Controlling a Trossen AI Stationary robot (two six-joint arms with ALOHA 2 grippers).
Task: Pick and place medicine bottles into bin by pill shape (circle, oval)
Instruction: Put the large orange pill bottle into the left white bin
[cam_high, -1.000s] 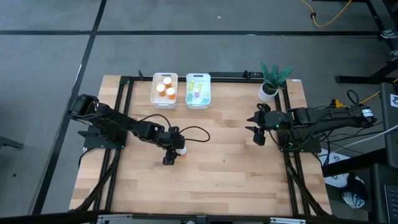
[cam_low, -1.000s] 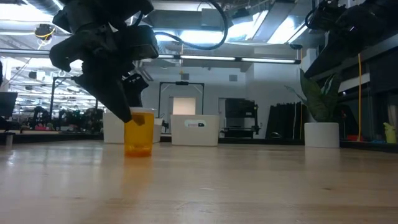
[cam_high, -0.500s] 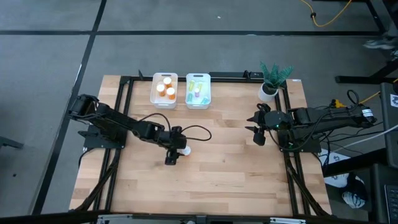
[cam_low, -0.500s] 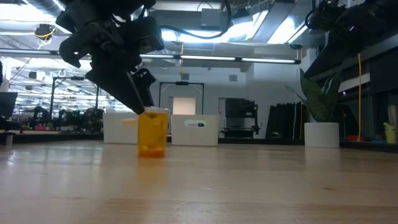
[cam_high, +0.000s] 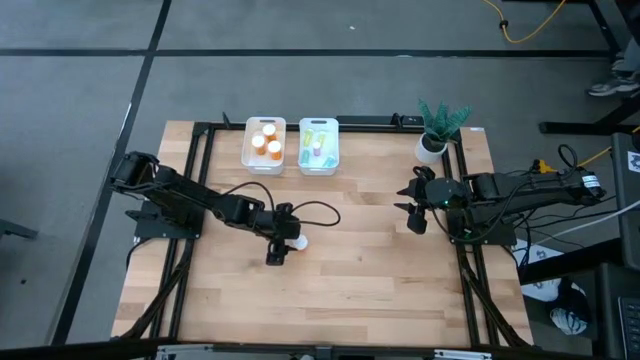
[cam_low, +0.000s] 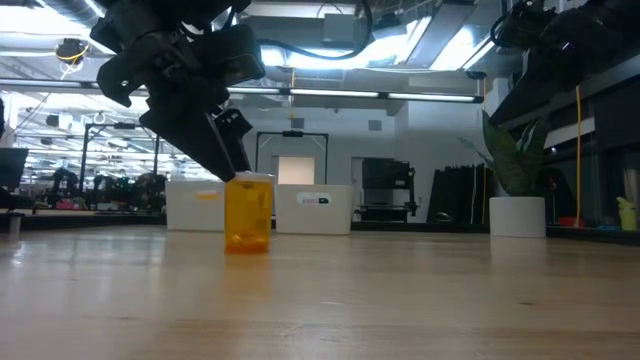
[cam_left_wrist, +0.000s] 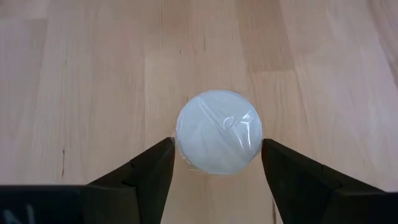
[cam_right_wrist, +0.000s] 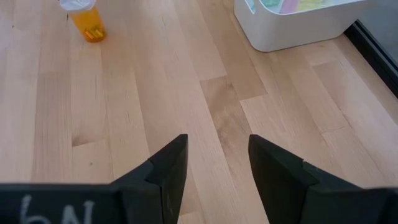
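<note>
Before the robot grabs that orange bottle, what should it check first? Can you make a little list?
1. Orange bottle standing upright on the table: ok.
2. Left gripper has a finger on each side of the bottle's white cap: ok.
3. Fingers already squeezing the bottle: cannot tell; they are at the cap's edges, but contact is not clear.
4. Left bin with the other orange bottles has room for one more: ok.
5. Right gripper waits open, far off near the table's right side, out of the way: ok.
</note>
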